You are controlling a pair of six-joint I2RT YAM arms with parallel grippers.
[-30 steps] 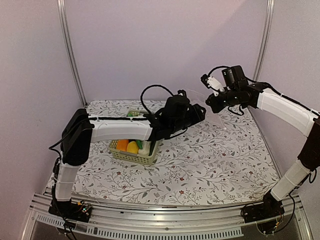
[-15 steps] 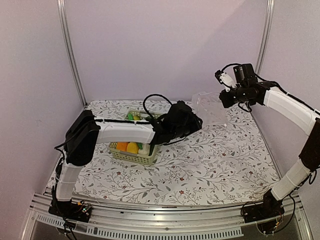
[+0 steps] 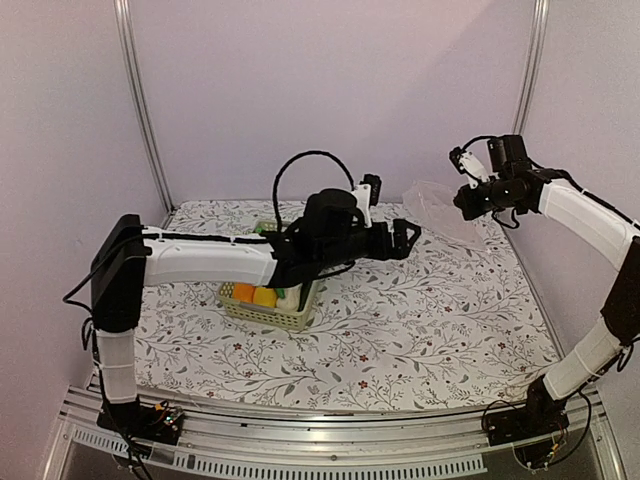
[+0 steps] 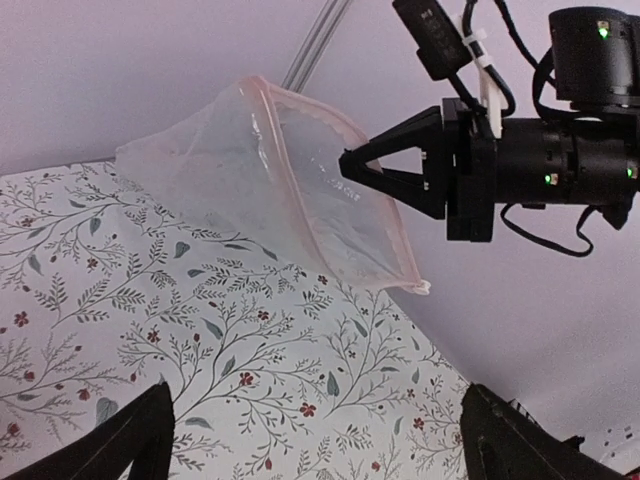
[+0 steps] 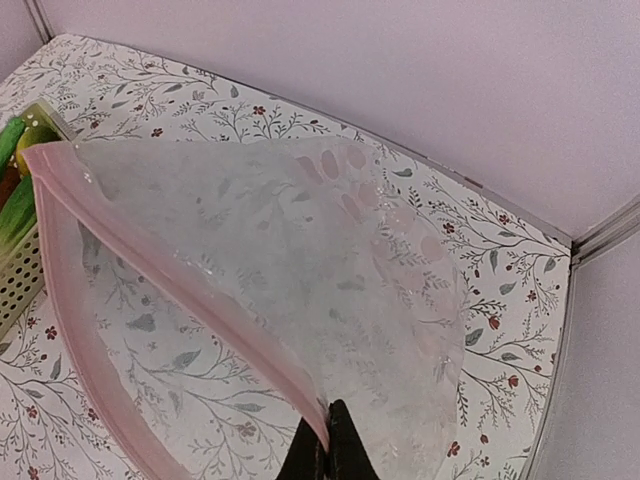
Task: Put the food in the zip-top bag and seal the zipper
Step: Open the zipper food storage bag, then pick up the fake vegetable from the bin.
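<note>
The clear zip-top bag (image 3: 435,203) hangs in the air at the back right, its mouth gaping toward the left arm. My right gripper (image 3: 464,199) is shut on the bag's mouth edge, pinching the pink zipper (image 5: 190,290) strip between its fingertips (image 5: 338,440). The left gripper (image 3: 403,238) stands open a little short of the bag (image 4: 250,180), nothing between its fingers (image 4: 130,440). The food (image 3: 262,295), orange, yellow, white and green pieces, lies in the pale green basket (image 3: 270,318) under the left forearm.
The table is covered by a floral cloth (image 3: 420,320). Lilac walls with metal posts (image 3: 140,110) close the back and sides. The basket's corner (image 5: 20,275) shows at the left edge of the right wrist view.
My left gripper has opened wide and no longer touches the bag. The right gripper has carried the bag to the right and slightly back, and the bag's mouth now gapes.
</note>
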